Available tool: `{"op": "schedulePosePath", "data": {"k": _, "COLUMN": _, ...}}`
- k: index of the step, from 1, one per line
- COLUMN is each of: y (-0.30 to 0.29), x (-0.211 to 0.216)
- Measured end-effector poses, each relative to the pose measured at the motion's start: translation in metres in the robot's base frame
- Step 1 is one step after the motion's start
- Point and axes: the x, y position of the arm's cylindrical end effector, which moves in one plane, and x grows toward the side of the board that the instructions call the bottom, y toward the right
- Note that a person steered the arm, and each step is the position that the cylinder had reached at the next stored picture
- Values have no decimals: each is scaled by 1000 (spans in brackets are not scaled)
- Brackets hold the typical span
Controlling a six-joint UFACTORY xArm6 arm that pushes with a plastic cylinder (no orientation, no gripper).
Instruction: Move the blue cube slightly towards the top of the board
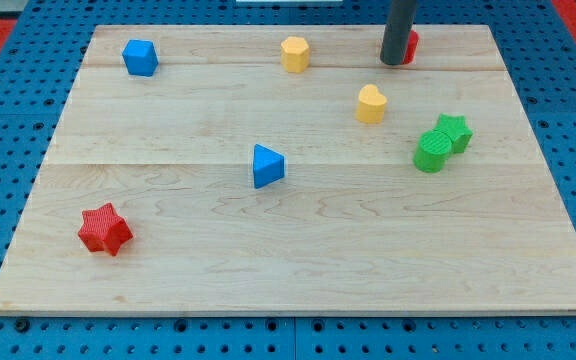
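The blue cube (140,57) sits near the board's top left corner. My tip (395,62) is at the view's top right, far to the right of the cube, with the rod rising out of the top edge. A red block (410,46) is mostly hidden behind the rod and seems to touch it.
A yellow block (295,53) lies at the top middle, and a yellow heart (371,104) lies below my tip. A green star (454,131) and a green block (432,152) touch at the right. A blue triangle (267,166) is central. A red star (105,229) is at the bottom left.
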Motion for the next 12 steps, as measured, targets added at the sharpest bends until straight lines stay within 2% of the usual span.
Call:
{"op": "schedulePosePath", "data": {"k": 1, "y": -9, "x": -6}}
{"op": "schedulePosePath", "data": {"k": 5, "y": -143, "x": 8}}
{"op": "schedulePosePath", "data": {"k": 6, "y": -169, "x": 49}}
{"op": "schedulePosePath", "data": {"k": 7, "y": -254, "x": 54}}
{"op": "schedulePosePath", "data": {"k": 8, "y": -302, "x": 11}}
{"op": "schedulePosePath", "data": {"k": 9, "y": -305, "x": 18}}
{"op": "schedulePosePath", "data": {"k": 10, "y": -322, "x": 44}}
{"op": "schedulePosePath", "data": {"k": 11, "y": -356, "x": 24}}
{"op": "schedulePosePath", "data": {"k": 12, "y": -351, "x": 14}}
